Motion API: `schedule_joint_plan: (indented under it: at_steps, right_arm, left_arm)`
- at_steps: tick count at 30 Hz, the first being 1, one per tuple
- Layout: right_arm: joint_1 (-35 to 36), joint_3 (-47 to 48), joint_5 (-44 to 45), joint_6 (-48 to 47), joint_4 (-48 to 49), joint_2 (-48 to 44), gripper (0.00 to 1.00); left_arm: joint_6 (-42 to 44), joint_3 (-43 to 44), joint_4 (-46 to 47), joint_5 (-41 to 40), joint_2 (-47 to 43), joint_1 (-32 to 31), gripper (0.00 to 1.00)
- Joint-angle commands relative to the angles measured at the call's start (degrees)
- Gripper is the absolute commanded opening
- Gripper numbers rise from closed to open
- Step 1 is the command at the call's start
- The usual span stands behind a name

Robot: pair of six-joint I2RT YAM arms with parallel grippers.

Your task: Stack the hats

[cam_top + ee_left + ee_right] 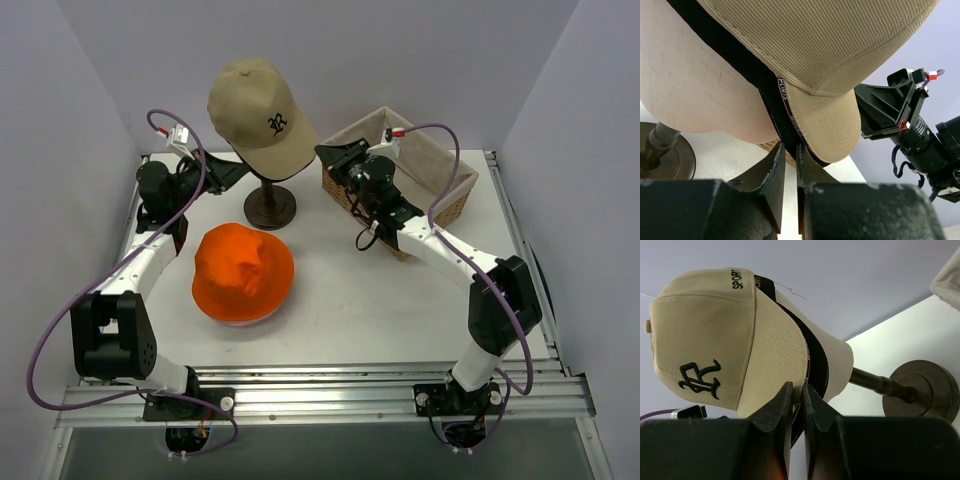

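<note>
Tan cap (700, 325) reads "SPORT", with black "R" emblem.

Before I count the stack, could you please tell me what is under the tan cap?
A black cap shows as a dark band under the tan cap, on the cream mannequin head. Its crown and front are covered.
</note>
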Motion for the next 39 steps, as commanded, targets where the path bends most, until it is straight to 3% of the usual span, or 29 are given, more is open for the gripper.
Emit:
schedule_joint_plan:
  at_steps: [1, 19, 24, 31, 39]
  right_arm:
    - [1.83, -0.37, -2.08, -0.72, 3.44, -2.29, 0.0]
    - [2.8, -0.81, -1.9, -0.89, 3.53, -1.77, 0.0]
    - [2.8, -1.34, -1.47, -0.8, 3.36, -2.29, 0.0]
    - [2.62, -1.6, -0.59, -1.15, 2.92, -3.0, 0.0]
    - [2.54, -1.95, -0.94, -1.07, 3.44, -3.17, 0.0]
  left_arm:
    - [1.12, 0.55, 3.47, 0.47, 0.49, -0.79, 0.02]
    - [1.65, 0.82, 1.99, -0.23, -0.3, -0.97, 0.02]
    - [4.37, 0.2, -4.59, -5.49, -3.89, -0.44, 0.25]
    - [9.82, 1.78, -22.95, -19.64, -11.28, 0.61, 0.44]
    - [9.56, 1.78, -27.46, -24.93, -15.86, 5.7, 0.54]
